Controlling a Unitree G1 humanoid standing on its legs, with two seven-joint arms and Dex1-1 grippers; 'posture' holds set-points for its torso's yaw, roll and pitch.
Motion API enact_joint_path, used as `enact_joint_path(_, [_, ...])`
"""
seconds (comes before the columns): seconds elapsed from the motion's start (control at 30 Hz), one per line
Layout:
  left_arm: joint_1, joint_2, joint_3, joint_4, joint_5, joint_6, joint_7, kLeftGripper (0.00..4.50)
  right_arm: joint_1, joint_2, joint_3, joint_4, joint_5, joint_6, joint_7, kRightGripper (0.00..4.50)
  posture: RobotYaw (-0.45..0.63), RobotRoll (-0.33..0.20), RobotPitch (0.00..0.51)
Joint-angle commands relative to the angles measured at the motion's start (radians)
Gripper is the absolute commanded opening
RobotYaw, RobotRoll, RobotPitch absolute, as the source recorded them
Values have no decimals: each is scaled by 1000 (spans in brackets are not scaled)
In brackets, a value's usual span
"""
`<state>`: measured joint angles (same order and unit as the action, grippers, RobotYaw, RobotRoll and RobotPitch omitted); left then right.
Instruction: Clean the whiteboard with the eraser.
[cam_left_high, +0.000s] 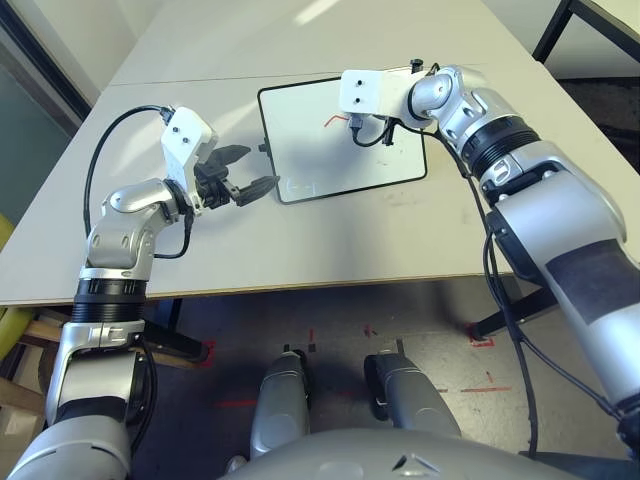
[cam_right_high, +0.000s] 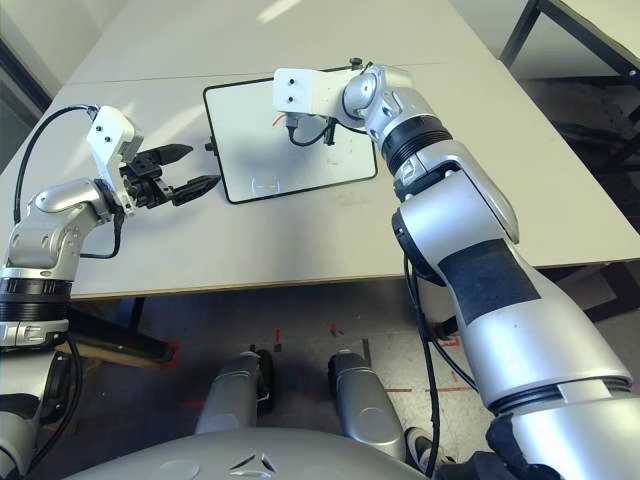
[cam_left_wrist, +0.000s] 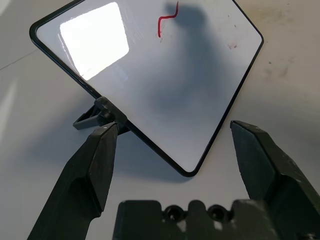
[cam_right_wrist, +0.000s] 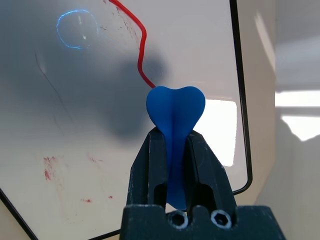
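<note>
Right gripper (cam_right_wrist: 174, 145) clamping eraser (cam_right_wrist: 175, 112), over whiteboard (cam_right_wrist: 75, 165)

Pale table (cam_left_high: 300, 250) carries whiteboard (cam_left_high: 340, 170), seemingly tilted, near far-centre.

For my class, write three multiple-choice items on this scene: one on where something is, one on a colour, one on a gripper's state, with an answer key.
1. Where is the right gripper?
A. Over the whiteboard
B. Beside the table edge
C. Under the table

2. What colour is the squiggle on the board?
A. Green
B. Red
C. Black

3. How is the left gripper?
A. Shut on the eraser
B. Shut on nothing
C. Open

Key: 1 A, the right arm reaches over the board; 2 B, a red line shows in both wrist views; 3 C, its fingers stand wide apart with nothing between, while the eraser sits in the right gripper.
</note>
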<state>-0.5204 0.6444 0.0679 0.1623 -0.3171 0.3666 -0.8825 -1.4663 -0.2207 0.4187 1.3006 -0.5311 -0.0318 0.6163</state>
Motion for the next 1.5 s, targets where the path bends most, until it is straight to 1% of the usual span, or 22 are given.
enact_joint_path(0.03, [17, 15, 15, -27, 0, 7, 4, 4500, -2, 11, -15, 14, 11, 14, -31, 251, -30, 0, 114])
enact_joint_path(0.17, [24, 20, 19, -36, -2, 12, 7, 4500, 2, 17, -11, 22, 7, 22, -53, 251, -30, 0, 114])
enact_joint_path(0.2, [28, 21, 20, -40, -3, 13, 9, 4500, 3, 18, -11, 24, 6, 24, -60, 250, -11, 0, 114])
enact_joint_path(0.73, [74, 37, 52, -102, -9, 44, 28, 4500, 21, 34, -2, 46, -6, 35, -120, 250, 33, 0, 118])
enact_joint_path(1.17, [141, 53, 101, -181, -25, 83, 57, 4500, 39, 72, 16, 58, -29, 38, -163, 250, 92, 0, 124])
enact_joint_path(1.5, [183, 54, 121, -236, -36, 111, 79, 4500, 45, 115, 22, 58, -51, 24, -165, 250, 115, 0, 128])
